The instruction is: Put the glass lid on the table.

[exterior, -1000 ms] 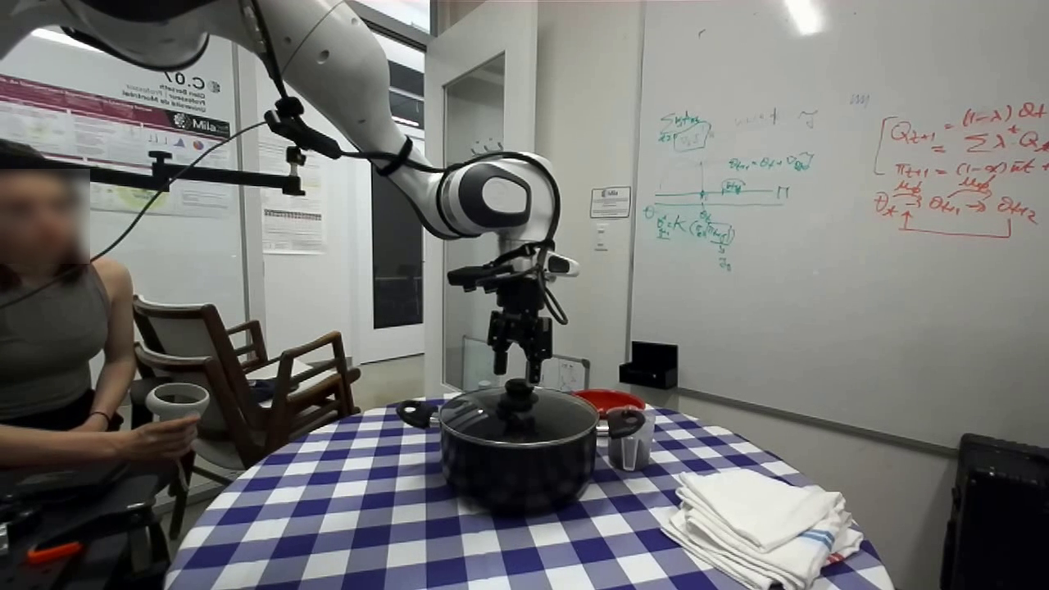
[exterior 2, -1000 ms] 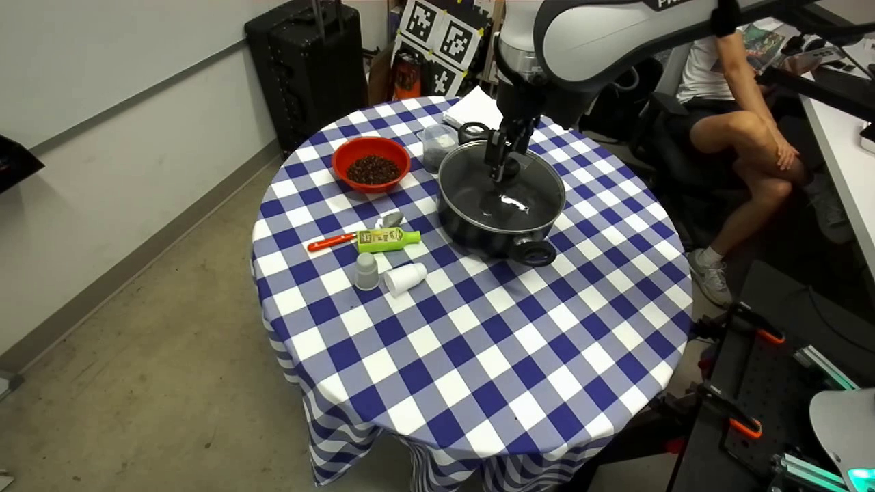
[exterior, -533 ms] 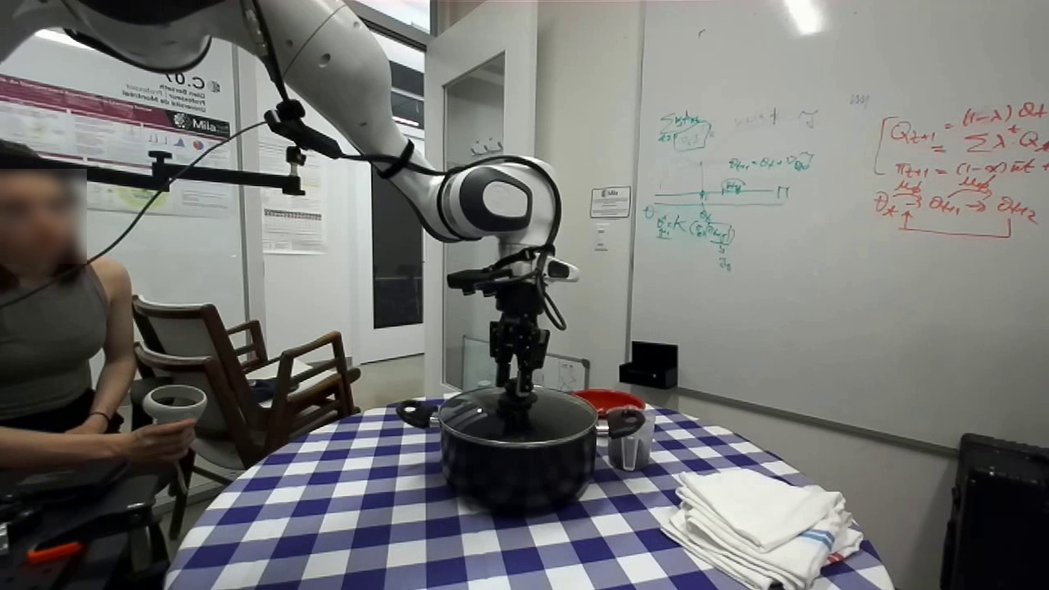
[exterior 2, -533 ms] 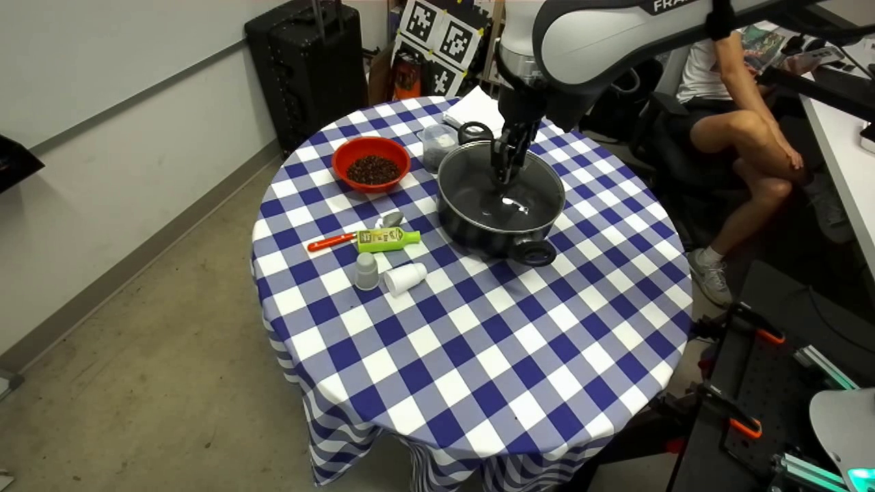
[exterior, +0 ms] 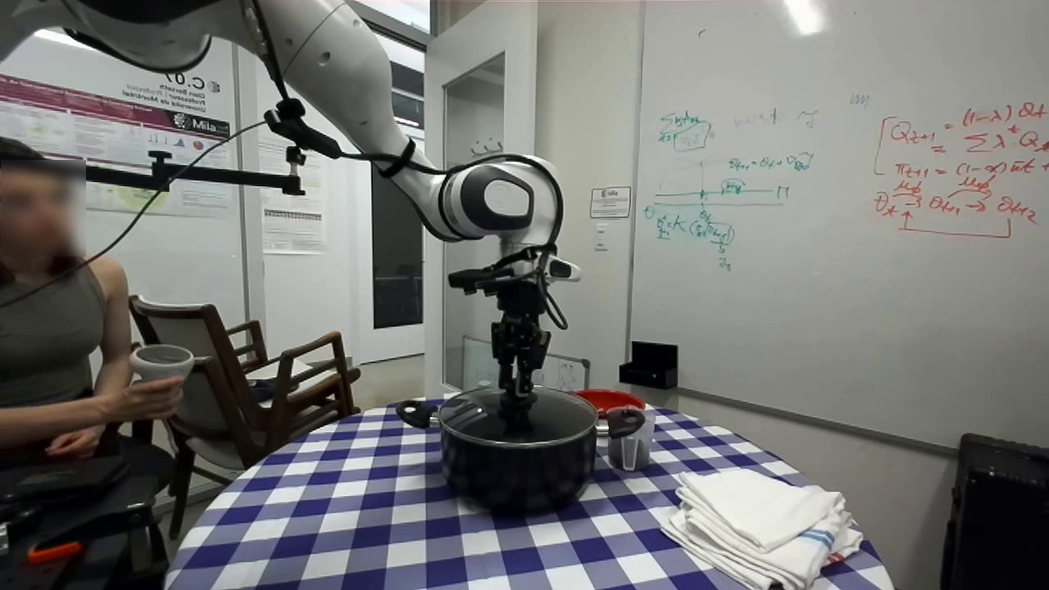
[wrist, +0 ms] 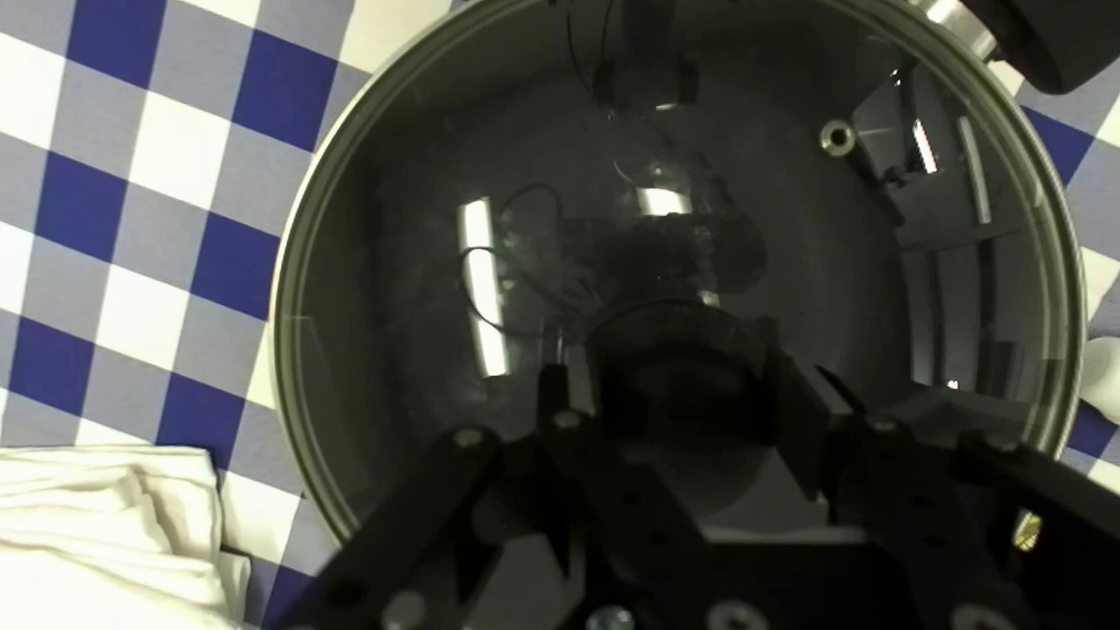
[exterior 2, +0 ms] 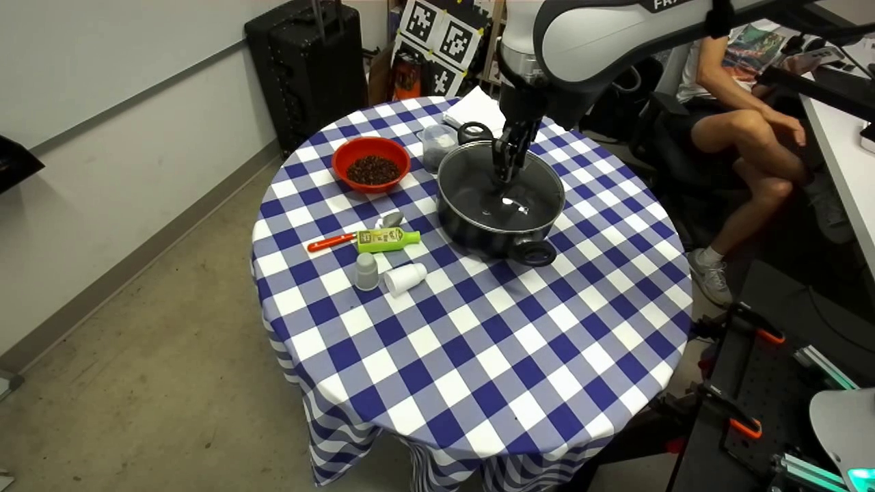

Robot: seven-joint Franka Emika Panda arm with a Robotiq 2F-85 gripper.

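The glass lid (wrist: 394,219) rests on the black pot (exterior: 518,479), its metal rim following the pot's edge. In the wrist view its dark knob (wrist: 682,350) sits between my fingers, which press in from both sides. My gripper (exterior: 518,387) points straight down over the lid's centre, shut on that knob; in an exterior view the gripper (exterior 2: 504,171) hides most of the knob. Below the pot spreads the table (exterior 2: 478,355) with its blue-and-white checkered cloth.
Beside the pot stand a clear measuring cup (exterior 2: 437,147) and a red bowl (exterior 2: 369,145) of dark beans. A green bottle (exterior 2: 388,240), an orange-handled utensil (exterior 2: 332,242), a grey cup (exterior 2: 366,272) and a white cup (exterior 2: 406,278) lie close by. Folded white towels (exterior: 762,520) occupy one edge.
My gripper has come down slightly and its fingers have closed on the lid's knob. Lid and pot have stayed in place. A seated person's hand with a white cup has shifted.
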